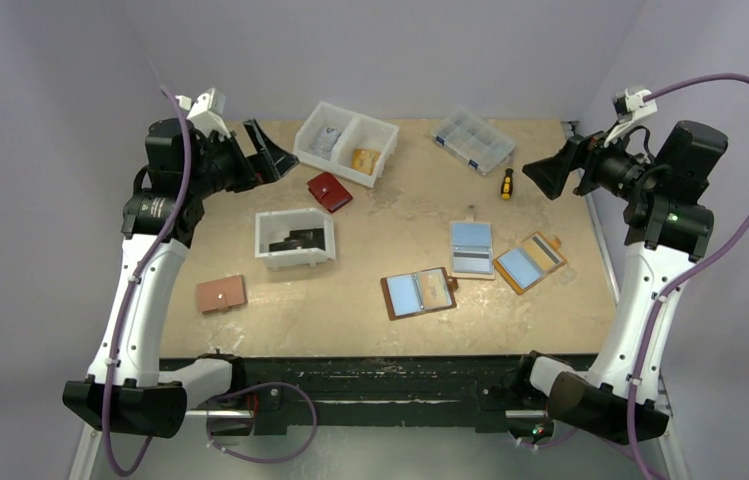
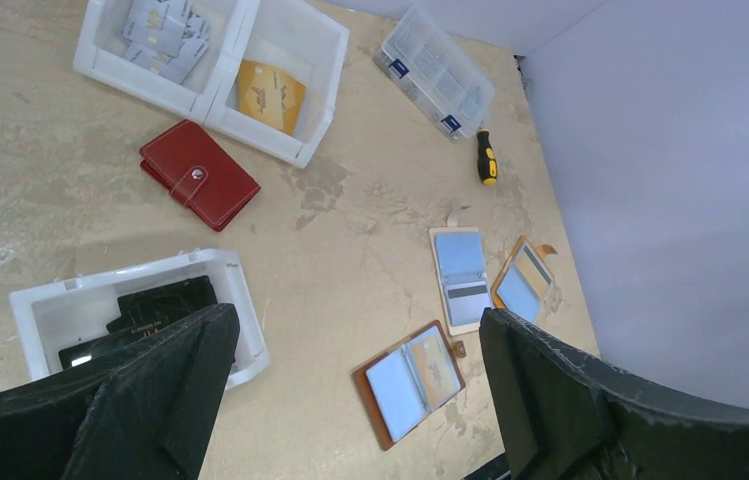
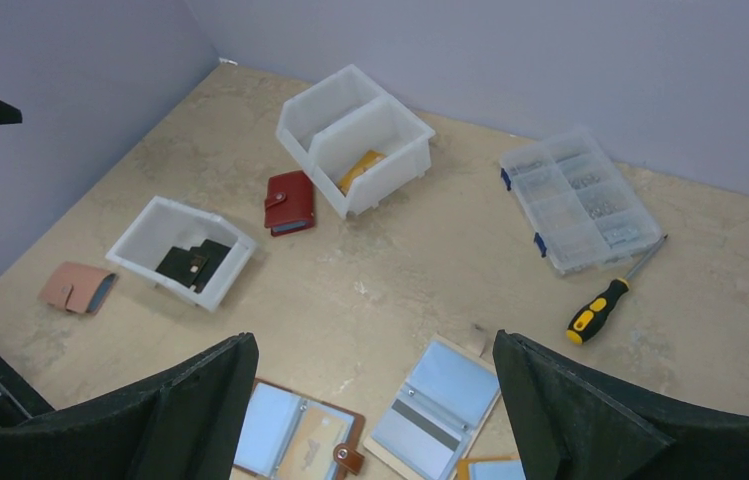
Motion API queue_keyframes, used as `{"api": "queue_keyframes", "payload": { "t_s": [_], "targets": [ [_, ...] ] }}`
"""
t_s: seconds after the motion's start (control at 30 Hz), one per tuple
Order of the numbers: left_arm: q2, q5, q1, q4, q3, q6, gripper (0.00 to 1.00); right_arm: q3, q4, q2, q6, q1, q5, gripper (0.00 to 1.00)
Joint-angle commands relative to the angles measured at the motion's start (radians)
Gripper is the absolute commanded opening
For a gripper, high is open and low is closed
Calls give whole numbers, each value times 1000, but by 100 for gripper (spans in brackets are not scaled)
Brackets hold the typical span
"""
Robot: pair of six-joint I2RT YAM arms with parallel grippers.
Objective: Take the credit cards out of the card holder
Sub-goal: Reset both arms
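Note:
The card holder point(image 1: 418, 293) lies open and flat near the table's front, right of centre. It is dark reddish-brown with a snap tab, a light-blue panel and an orange-tan panel. It also shows between the fingers in the left wrist view point(image 2: 410, 383) and low in the right wrist view point(image 3: 295, 432). The credit cards are hidden in its sleeves. My left gripper point(image 1: 255, 152) hangs open, high over the back left, with nothing in it point(image 2: 355, 330). My right gripper point(image 1: 550, 175) hangs open and bare, high at the back right point(image 3: 372, 345).
A beige open holder point(image 1: 471, 247) and a tan-orange one point(image 1: 529, 263) lie right of the card holder. A white bin point(image 1: 295, 238) holds dark items. A red wallet point(image 1: 329, 191), a pink wallet point(image 1: 221, 293), a double bin point(image 1: 346, 142), a clear organizer point(image 1: 472, 140) and a screwdriver point(image 1: 506, 183) are also there.

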Motion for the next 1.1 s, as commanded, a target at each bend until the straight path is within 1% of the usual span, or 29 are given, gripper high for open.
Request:
{"api": "queue_keyframes", "payload": {
  "t_s": [0.0, 0.5, 1.07],
  "targets": [
    [12, 29, -7, 54, 0, 10, 99, -7, 35, 1, 23, -16, -50, 99],
    [29, 50, -7, 73, -1, 7, 99, -15, 51, 2, 42, -39, -75, 99],
    [33, 54, -7, 78, -4, 12, 99, -19, 59, 10, 44, -46, -69, 99]
  ]
}}
